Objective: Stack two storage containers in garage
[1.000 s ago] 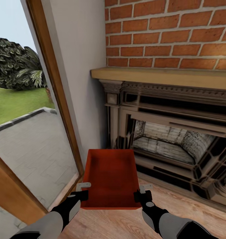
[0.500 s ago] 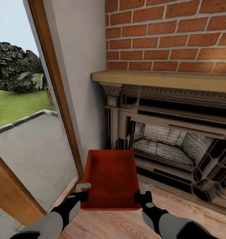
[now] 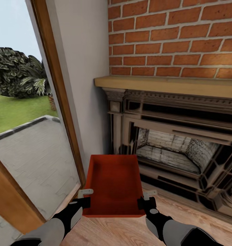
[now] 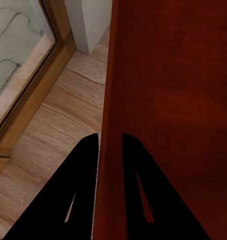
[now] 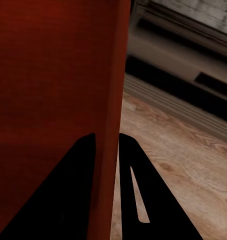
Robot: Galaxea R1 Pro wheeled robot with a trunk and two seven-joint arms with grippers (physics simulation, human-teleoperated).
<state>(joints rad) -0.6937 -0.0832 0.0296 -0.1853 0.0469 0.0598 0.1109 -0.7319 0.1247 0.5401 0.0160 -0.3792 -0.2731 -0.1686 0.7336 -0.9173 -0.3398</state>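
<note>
Both pincers gripping one storage container, living room.

Left pincer (image 3: 86, 197) clamps the left wall, right pincer (image 3: 146, 199) the right wall of the orange-red container (image 3: 113, 184), likely so the thin bin stays level for carrying. Beyond it: wood floor (image 3: 129, 232), fireplace (image 3: 177, 150), glass door (image 3: 30, 157), brick chimney (image 3: 174, 37).
</note>
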